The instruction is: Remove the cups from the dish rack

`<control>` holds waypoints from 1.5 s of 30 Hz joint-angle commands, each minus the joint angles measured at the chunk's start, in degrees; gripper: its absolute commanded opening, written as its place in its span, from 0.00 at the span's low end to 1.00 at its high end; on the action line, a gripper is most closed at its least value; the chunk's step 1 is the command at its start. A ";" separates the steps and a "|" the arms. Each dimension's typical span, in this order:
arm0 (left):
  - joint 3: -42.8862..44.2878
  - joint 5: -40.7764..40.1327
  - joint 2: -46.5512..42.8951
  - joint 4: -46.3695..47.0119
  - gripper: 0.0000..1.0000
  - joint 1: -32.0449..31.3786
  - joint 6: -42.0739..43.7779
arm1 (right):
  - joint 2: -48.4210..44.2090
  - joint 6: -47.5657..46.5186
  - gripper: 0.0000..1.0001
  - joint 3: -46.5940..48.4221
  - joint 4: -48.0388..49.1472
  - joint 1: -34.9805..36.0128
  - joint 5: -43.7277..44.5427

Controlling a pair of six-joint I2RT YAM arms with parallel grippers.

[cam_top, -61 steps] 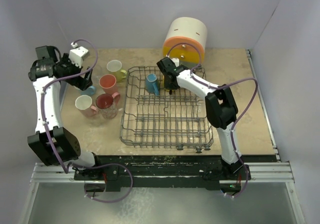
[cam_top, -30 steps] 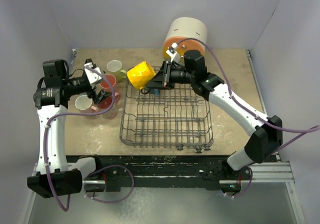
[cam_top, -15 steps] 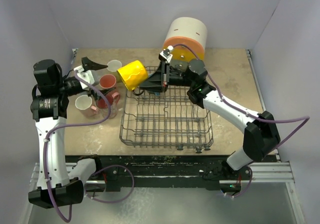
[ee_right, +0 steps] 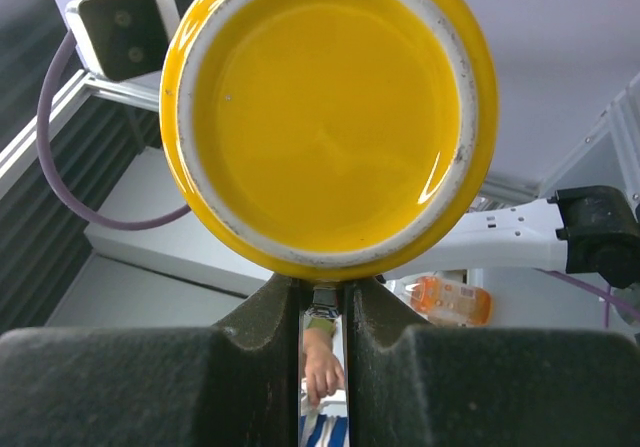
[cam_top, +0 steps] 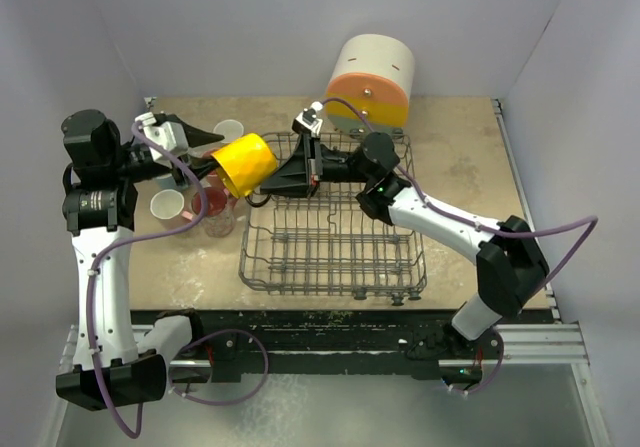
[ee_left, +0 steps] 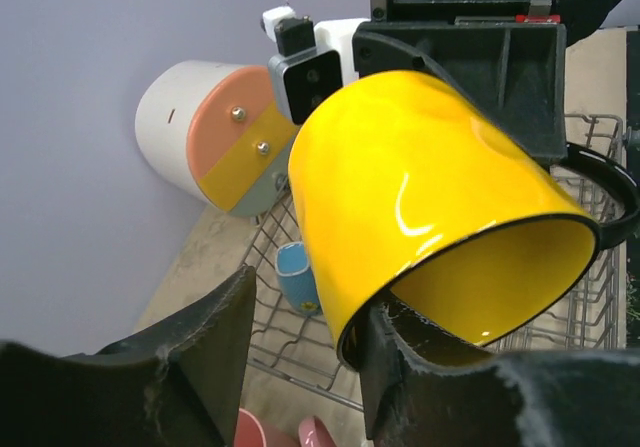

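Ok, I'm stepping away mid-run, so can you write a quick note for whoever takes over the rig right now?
Right gripper: jaws shut on the yellow cup, held tipped in the air by the dish rack's far-left corner.
Left gripper: jaws open at the cup's mouth, not gripping.
Done: several cups stand left of the rack.
Left: hand over or set down the yellow cup; a blue cup is in the rack.

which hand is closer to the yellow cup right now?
Right. The right hand is shut on the yellow cup from its base side. The left hand is open at the cup's rim, not gripping.
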 commanded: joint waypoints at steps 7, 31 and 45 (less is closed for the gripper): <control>1.66 2.21 0.10 -5.32 0.15 -0.18 4.84 | 0.96 0.58 0.05 3.89 6.42 3.16 3.22; 35.04 -43.57 39.35 -31.69 0.00 9.89 6.25 | -9.74 -51.23 0.82 4.68 -68.28 -13.10 28.35; 24.98 -40.48 29.56 -49.36 0.00 14.06 35.31 | -5.62 -57.89 0.81 7.18 -74.93 -13.10 37.79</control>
